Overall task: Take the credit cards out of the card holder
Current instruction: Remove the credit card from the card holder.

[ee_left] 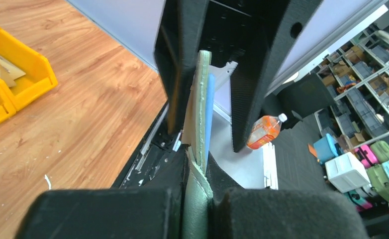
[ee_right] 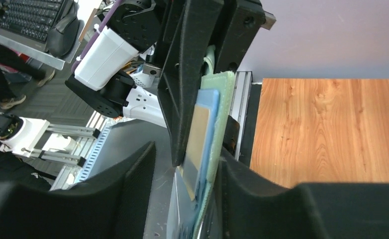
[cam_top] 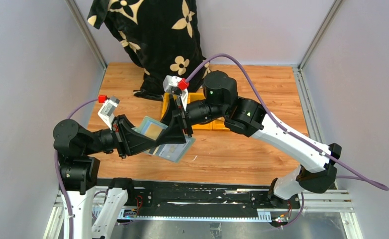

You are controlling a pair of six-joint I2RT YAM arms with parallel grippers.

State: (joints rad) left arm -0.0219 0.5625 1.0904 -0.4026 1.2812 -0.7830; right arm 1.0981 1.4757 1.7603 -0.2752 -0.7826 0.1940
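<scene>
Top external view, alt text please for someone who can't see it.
Over a wooden table, the left end effector clamps an open sage-green card holder showing a tan card, the right end effector open around it. Yellow bins and a floral cloth lie behind.

Top view: card holder (cam_top: 176, 149) partly hidden under both jaws; left wrist view shows it edge-on, right wrist view its pocket side at a slant. Number of credit cards (cam_top: 154, 130) cannot be told. At 12 o'clock, patterned cloth (cam_top: 152, 35) cut off; just below it, yellow bins (ee_left: 26, 67).
</scene>
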